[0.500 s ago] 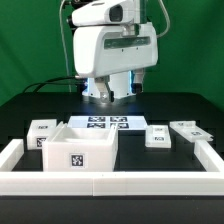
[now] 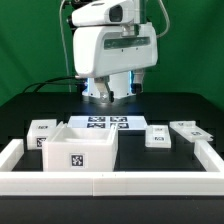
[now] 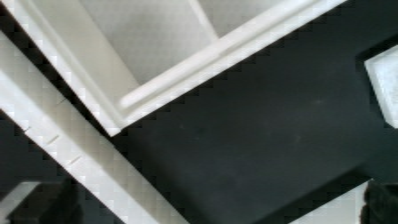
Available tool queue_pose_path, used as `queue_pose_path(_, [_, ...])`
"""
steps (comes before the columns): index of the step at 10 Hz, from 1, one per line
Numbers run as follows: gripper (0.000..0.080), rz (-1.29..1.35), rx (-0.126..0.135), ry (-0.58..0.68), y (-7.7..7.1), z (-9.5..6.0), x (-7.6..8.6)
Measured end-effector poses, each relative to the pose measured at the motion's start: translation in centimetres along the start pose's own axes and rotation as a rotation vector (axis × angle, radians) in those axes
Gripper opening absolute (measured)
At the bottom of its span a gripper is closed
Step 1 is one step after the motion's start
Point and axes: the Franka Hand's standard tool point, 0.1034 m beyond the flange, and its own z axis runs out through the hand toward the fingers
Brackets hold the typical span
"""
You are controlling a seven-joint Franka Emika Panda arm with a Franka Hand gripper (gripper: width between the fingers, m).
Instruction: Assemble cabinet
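Note:
The cabinet body [image 2: 80,146], an open white box with a tag on its front, stands at the front on the exterior view's left. Smaller white panel blocks lie around it: one to its left [image 2: 42,130] and two on the right [image 2: 160,138] [image 2: 187,129]. My gripper [image 2: 105,92] hangs under the white hand at the back, above the table and apart from all parts. In the wrist view the gripper [image 3: 199,212] is open and empty, its fingers at the frame's corners. A corner of the cabinet body [image 3: 169,45] shows there, and a panel edge [image 3: 384,90].
The marker board [image 2: 108,123] lies flat on the black table behind the cabinet body. A low white border rail [image 2: 110,183] runs along the front and both sides; it also crosses the wrist view [image 3: 71,150]. The robot base stands at the back.

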Motion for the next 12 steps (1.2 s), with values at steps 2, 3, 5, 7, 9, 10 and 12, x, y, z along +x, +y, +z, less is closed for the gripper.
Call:
queue_pose_path(2, [0.0798,-0.085,-0.014,0.008,0.2,0.2,-0.6])
queue_pose_path(3, [0.0798,-0.135,-0.022,0.01,0.2,0.5,-1.4])
queue_pose_path(5, [0.0798,-0.324,-0.028,0.006,0.3,1.0,-3.0])
queue_pose_path(7, [0.0798,-0.438,-0.016,-0.007,-0.2,1.8,-3.6])
queue_pose_path(9, [0.0798,-0.429,-0.016,-0.007,-0.1,1.8,-3.6])
queue_pose_path(10, [0.0798,-0.429,-0.016,-0.007,-0.1,1.8,-3.6])
queue_pose_path(12, [0.0798,-0.521,-0.023,-0.006,-0.7,2.5,-4.7])
